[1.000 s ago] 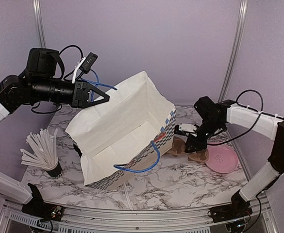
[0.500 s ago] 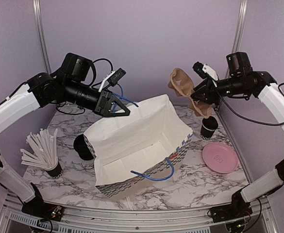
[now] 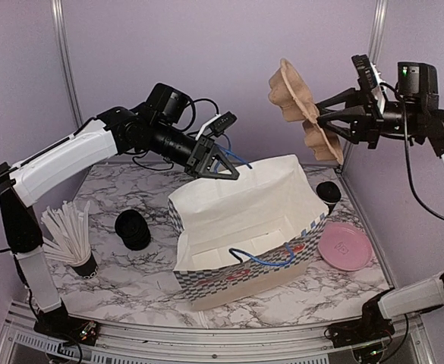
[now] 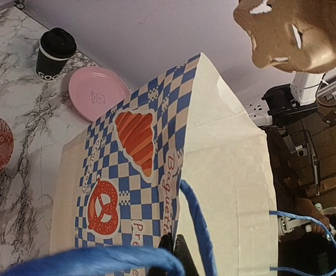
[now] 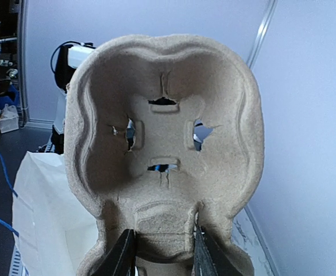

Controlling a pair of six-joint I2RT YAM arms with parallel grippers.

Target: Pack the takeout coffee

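Top external view: the takeout coffee (image 3: pixel 329 195), a small black lidded cup, stands on the marble table (image 3: pixel 130 280) well below my right gripper (image 3: pixel 334 126). A pink plate (image 3: pixel 345 246) lies near the cup without touching it. My right gripper hangs high in the air, its jaws clamped on the middle ridge of a brown pulp cup carrier (image 3: pixel 303 110), which it holds up on edge. To the left of that hand, my left gripper (image 3: pixel 223 163) is clenched on the top edge of the checkered paper bag (image 3: pixel 244 227). The bag stands open-mouthed beneath it. Far below my left arm, a stack of black lids (image 3: pixel 133 230) sits on the table.
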